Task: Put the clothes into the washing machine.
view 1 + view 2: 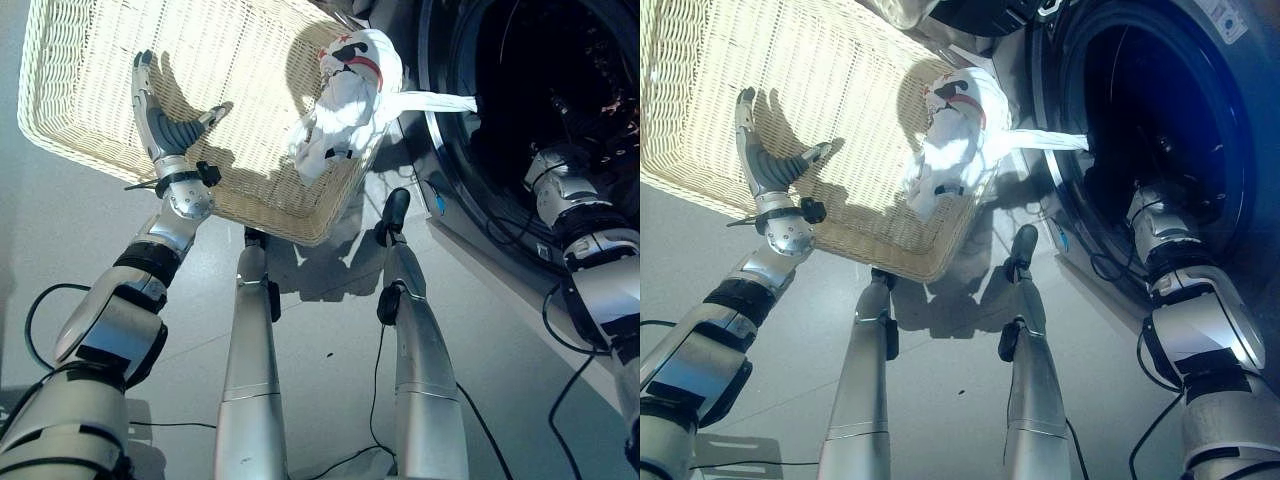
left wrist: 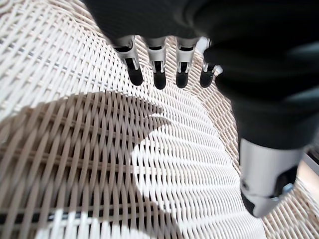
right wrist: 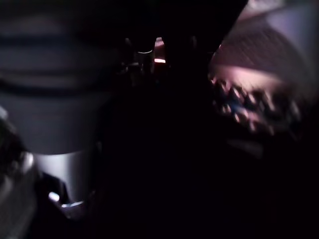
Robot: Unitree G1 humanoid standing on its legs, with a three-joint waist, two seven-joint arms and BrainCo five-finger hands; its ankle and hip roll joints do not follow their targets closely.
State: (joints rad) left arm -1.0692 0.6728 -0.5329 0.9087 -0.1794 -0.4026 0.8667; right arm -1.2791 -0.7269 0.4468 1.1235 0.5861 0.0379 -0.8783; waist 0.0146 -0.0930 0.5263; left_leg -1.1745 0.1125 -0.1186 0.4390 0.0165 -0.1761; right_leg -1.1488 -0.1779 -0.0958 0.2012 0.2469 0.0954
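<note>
One white garment (image 1: 345, 105) bunched at wicker basket (image 1: 120, 130) corner, 3 o'clock side, one strip stretched into washing machine drum (image 1: 530, 90). Right robot hand (image 1: 550, 185) inside dark drum, grip unreadable. Left robot hand (image 1: 160, 115) spread flat over basket weave, empty, waiting.

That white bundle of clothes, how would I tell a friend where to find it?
Start at the big cream wicker basket on the floor beside the dark round washing machine opening. Look at the basket's corner nearest the machine: the white clothes bundle lies heaped over that rim. It is the only soft white lump there, with red and black marks on top and one strip stretching toward the machine's opening.
</note>
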